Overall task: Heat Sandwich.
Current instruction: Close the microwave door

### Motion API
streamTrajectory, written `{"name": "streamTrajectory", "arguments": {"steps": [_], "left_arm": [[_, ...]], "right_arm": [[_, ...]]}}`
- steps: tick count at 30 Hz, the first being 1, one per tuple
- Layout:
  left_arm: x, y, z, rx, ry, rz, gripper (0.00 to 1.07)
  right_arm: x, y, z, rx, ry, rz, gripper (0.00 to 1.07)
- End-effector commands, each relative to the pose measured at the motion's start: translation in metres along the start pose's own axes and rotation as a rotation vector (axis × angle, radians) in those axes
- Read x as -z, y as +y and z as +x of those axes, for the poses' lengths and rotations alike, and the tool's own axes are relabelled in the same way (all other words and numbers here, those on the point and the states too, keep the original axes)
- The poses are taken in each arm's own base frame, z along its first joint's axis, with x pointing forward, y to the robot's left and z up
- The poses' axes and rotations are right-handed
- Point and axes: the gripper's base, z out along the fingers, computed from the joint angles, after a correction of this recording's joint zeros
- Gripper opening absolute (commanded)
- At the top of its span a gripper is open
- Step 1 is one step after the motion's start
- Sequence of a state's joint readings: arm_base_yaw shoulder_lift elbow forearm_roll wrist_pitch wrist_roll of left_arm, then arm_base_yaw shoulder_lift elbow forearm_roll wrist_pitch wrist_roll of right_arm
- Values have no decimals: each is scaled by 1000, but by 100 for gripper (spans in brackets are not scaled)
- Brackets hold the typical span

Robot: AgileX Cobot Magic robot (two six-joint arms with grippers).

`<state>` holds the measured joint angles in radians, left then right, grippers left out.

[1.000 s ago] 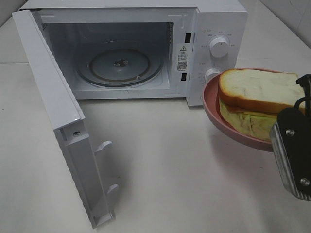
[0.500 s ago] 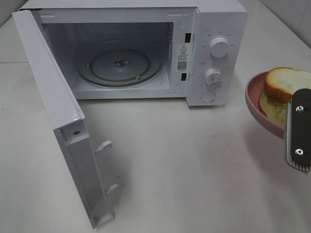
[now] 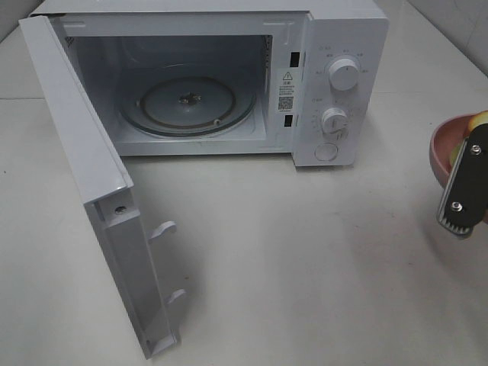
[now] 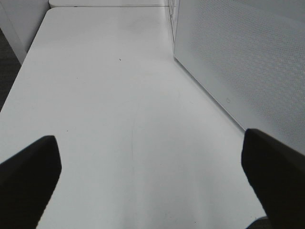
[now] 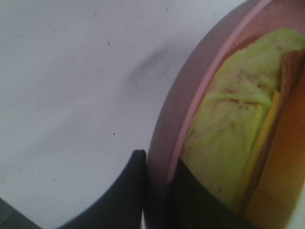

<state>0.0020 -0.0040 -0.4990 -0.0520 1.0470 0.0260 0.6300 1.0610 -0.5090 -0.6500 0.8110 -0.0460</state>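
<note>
The sandwich point(image 5: 228, 143) lies on a round pink plate point(image 5: 167, 124); its green lettuce leaf and a tan bread edge fill the right wrist view. My right gripper point(image 5: 159, 167) is shut on the plate's rim, one finger on each side. In the exterior view the plate point(image 3: 444, 149) is held at the far right edge, the right gripper point(image 3: 467, 183) covers most of it, and only a sliver of the sandwich point(image 3: 479, 120) shows. My left gripper point(image 4: 152, 181) is open over bare table beside the microwave door, holding nothing.
The white microwave point(image 3: 347, 30) stands at the back with its door point(image 3: 91, 175) swung wide open to the left. Its glass turntable point(image 3: 187, 103) is bare. Two dials point(image 3: 343, 75) sit on its right panel. White table point(image 3: 305, 259) lies in front.
The right gripper has carried the plate with the sandwich to the right, away from the microwave front, until it is mostly past the exterior view's edge. The left gripper has not moved.
</note>
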Motion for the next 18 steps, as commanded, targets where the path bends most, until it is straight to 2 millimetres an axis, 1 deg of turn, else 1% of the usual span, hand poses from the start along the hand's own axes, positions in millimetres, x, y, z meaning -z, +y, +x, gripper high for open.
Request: {"name": "streamTrajectory", "arguments": {"steps": [1, 3, 4, 7, 8, 9, 13, 14, 18], "left_arm": [[2, 0, 2, -4, -32, 4, 98], [2, 0, 2, -4, -32, 4, 98], [2, 0, 2, -4, -32, 4, 98], [2, 0, 2, -4, -32, 4, 98], [2, 0, 2, -4, -32, 4, 98], [2, 0, 2, -4, -32, 4, 98], [2, 0, 2, -4, -32, 4, 98], [2, 0, 2, -4, -32, 4, 98], [2, 0, 2, -4, -32, 4, 98]], "right_arm": [[-5, -4, -7, -25, 32, 28, 0], [-10, -6, -15, -67, 54, 29, 0], [-10, -6, -15, -67, 54, 29, 0], [-16, -8, -23, -127, 78, 30, 0], [-19, -9, -30, -167, 89, 28, 0], [-19, -9, -30, -167, 89, 28, 0], [-29, -13, -46, -246, 132, 26, 0], [-29, -13, -46, -246, 132, 26, 0], [-37, -17, -58, -331, 193, 56, 0]]}}
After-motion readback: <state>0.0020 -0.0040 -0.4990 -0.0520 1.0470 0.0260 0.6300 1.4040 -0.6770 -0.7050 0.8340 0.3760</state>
